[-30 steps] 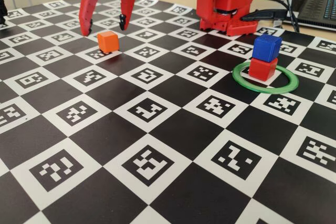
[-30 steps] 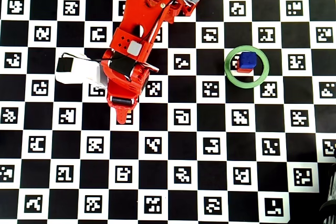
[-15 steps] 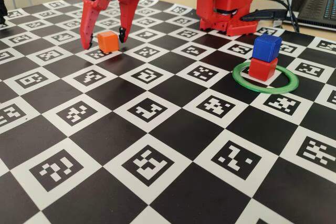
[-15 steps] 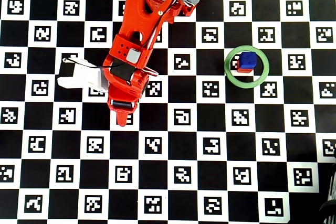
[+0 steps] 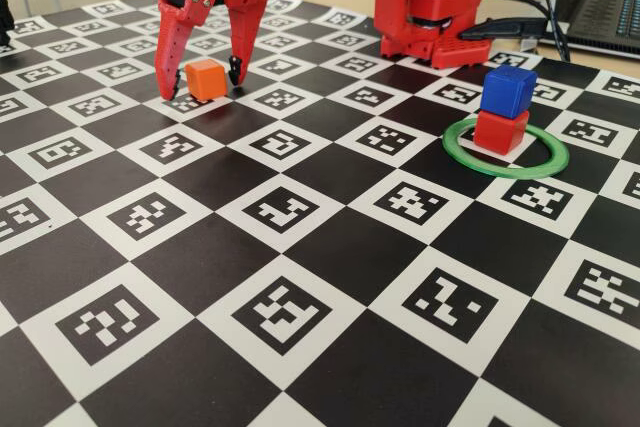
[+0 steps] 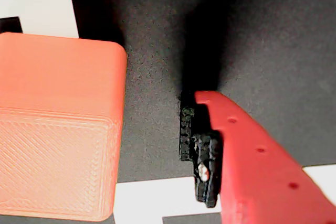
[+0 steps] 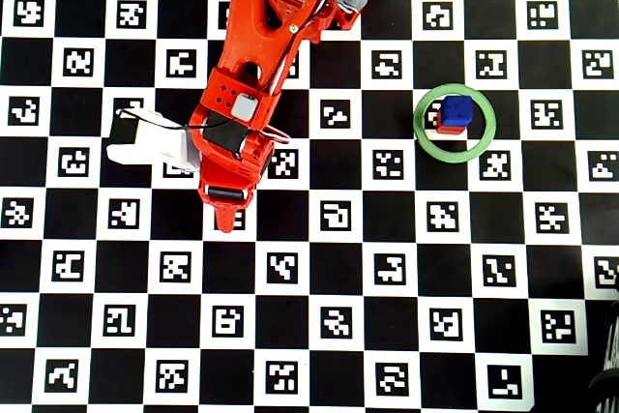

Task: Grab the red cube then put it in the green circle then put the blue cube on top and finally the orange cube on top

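Orange matte plastic cube (image 5: 205,78) is now straddled by the lowered, open red two-finger gripper (image 5: 199,80), so closing is judged next.

arm (image 7: 261,55): red plastic | gripper (image 5: 198,78): red, black-tipped fingers | white wrist camera (image 7: 145,139)

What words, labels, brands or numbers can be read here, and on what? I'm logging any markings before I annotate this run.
None: no readable word, brand or number shows in any view.
The checkered mat carries only square black-and-white marker patterns, no letters or digits.
The orange cube, blue cube, red cube, green circle and gripper are unmarked.
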### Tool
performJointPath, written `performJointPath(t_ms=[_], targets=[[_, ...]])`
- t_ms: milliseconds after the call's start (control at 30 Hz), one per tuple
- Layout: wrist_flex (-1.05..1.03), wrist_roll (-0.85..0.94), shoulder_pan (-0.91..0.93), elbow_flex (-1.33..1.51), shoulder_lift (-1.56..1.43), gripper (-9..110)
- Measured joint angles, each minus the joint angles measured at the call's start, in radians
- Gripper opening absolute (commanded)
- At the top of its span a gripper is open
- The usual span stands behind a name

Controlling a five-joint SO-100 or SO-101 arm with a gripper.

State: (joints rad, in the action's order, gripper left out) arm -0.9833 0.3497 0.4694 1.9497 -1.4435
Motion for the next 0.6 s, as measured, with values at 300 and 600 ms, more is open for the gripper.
performJointPath(t_ms=[300,600], targets=[[0.026,-0.018,-0.014,0.0,0.0,39],[0.029,-0.052,-0.017,0.0,0.0,39]])
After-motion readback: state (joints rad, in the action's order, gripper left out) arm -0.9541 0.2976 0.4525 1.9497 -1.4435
